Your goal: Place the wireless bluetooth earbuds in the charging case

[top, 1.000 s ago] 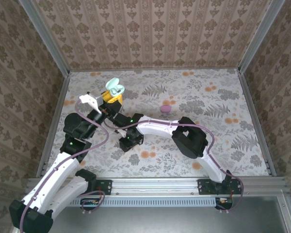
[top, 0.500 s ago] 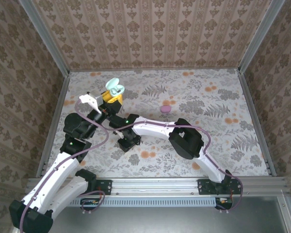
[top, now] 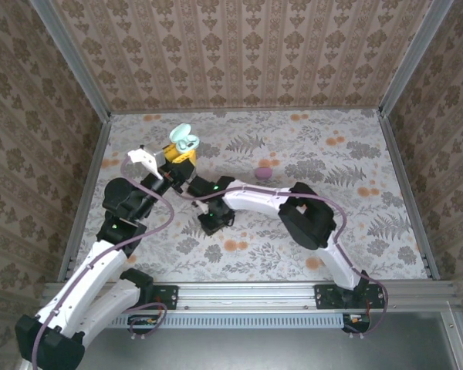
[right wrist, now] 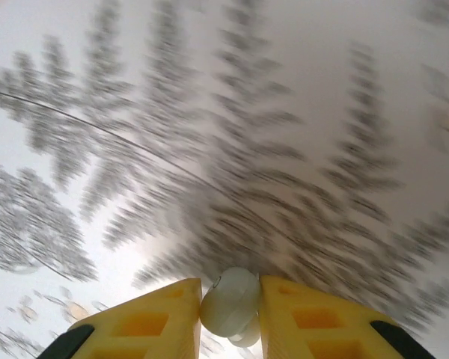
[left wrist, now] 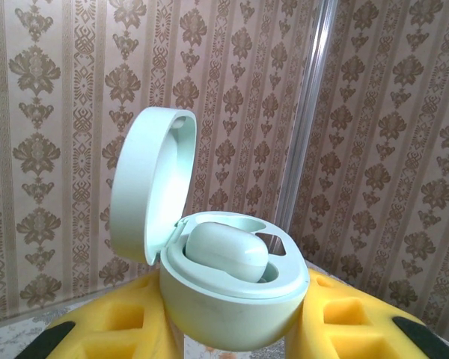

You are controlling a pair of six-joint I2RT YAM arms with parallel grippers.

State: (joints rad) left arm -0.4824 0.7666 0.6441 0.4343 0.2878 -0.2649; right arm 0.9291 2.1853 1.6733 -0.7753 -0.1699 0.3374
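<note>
Bud: your pale bud (right wrist: 228,305) is pinched between two yellow fingers (right wrist: 146,323), touching both.
Second bud: another pale one, the seated bud (left wrist: 226,253), already lies in a well of the case (top: 184,139).
Case: mint green with the lid swung up and open. It is held off the table at the far left.
Surface: the table (top: 347,154) is pale with a grey fern and orange flower print. Behind the pinched bud the print is blurred.
Room: brown damask walls (top: 239,54) stand on three sides, with metal rails (top: 83,202) at the edges.
Around: a small pink piece (top: 264,173) lies alone on the table, right of the case and well apart from it. You cannot tell whether it is a bud or a case.
In the way: your right arm (top: 251,199) reaches left across the table, its wrist just near of the left gripper (left wrist: 235,329).
Right gripper (right wrist: 230,288): narrow, clamped on the bud.
Left gripper: closed around the case's lower half, one yellow finger on each side.
Bud to case: they are far apart, though exactly how far cannot be told.
</note>
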